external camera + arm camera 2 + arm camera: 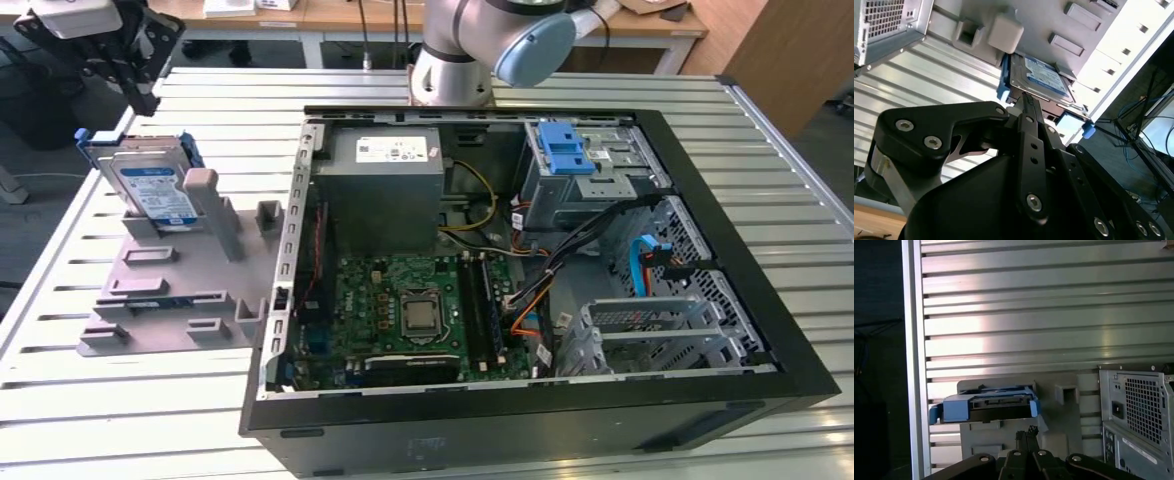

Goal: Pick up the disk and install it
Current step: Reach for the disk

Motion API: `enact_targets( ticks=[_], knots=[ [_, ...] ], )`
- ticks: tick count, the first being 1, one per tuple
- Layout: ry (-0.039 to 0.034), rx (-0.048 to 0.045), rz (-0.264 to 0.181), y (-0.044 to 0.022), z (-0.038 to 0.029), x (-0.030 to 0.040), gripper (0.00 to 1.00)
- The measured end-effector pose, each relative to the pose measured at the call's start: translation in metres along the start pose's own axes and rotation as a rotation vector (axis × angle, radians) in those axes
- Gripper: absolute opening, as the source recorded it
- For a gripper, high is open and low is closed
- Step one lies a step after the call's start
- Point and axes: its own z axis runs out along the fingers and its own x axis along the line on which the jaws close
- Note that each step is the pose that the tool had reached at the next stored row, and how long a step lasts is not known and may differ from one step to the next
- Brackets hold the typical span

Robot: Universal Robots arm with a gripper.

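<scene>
Propping the disk point(154, 190), a grey stand point(167, 290) tops the slatted table point(134, 420).

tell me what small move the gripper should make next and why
Probably lower the gripper toward the disk: it hangs above and apart from the disk, which stands on edge in the grey holder beside the open computer case, not yet grasped.

A grey moulded fixture point(174, 290) lies on the slatted metal surface point(80, 400), one end of it below the jaws. Well off from the jaws, toward the exterior view's right, sits an open black computer case point(534, 435). Inside it, a grey power-supply box point(387, 195) is nearest the jaws, a green motherboard point(400, 310) is farther off, and a blue-latched drive cage point(587, 170) is farthest.
</scene>
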Motion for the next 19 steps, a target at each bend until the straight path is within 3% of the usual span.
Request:
enact_targets(
  ticks=[7,9,13,19],
  knots=[
    [0.0000,0.0003,0.000,0.0104,0.0055,0.0308,0.10],
    [-0.0002,0.0003,0.000,0.0105,0.0060,0.0343,0.10],
    [0.0000,0.0004,0.000,0.0104,0.0060,0.0347,0.10],
    [-0.0001,0.0003,0.000,0.0083,0.0070,0.0528,0.10]
  ],
)
